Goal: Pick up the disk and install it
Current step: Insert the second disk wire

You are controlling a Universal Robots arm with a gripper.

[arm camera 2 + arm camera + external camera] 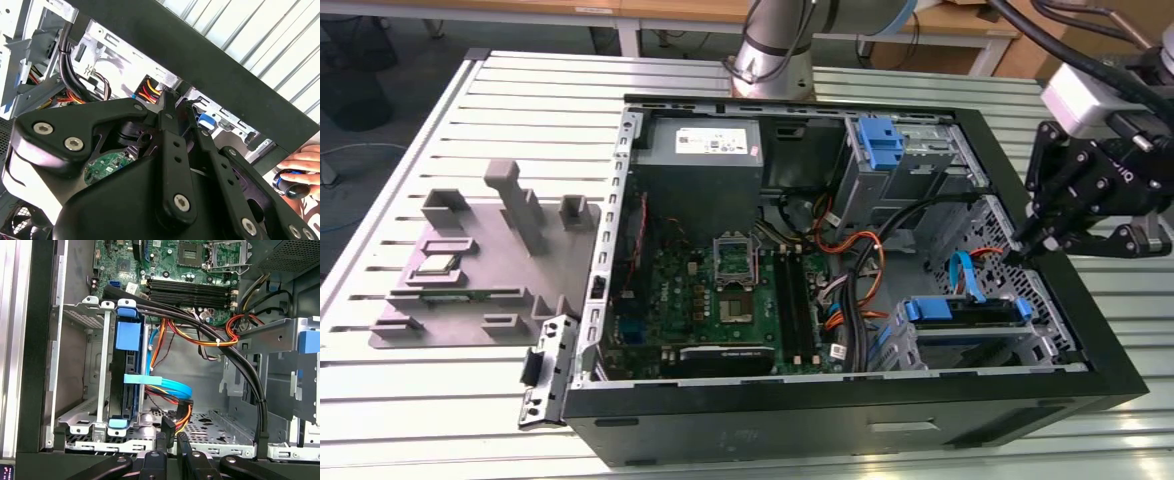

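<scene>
Disk seated in the drive cage of the open case.
It stands on edge, blue rails at both ends, long axis along the cage slot. The gripper hovers over the case's edge, fingers part open, holding the black connector of the red-yellow wires; open floor lies beside the cage.

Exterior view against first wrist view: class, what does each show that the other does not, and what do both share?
Exterior view adds: a grey parts tray on the slatted table, beside the computer case. First wrist view adds: the black connector ending the red-yellow wires, held in the claw. Shared: the blue-railed disk and the motherboard.
</scene>
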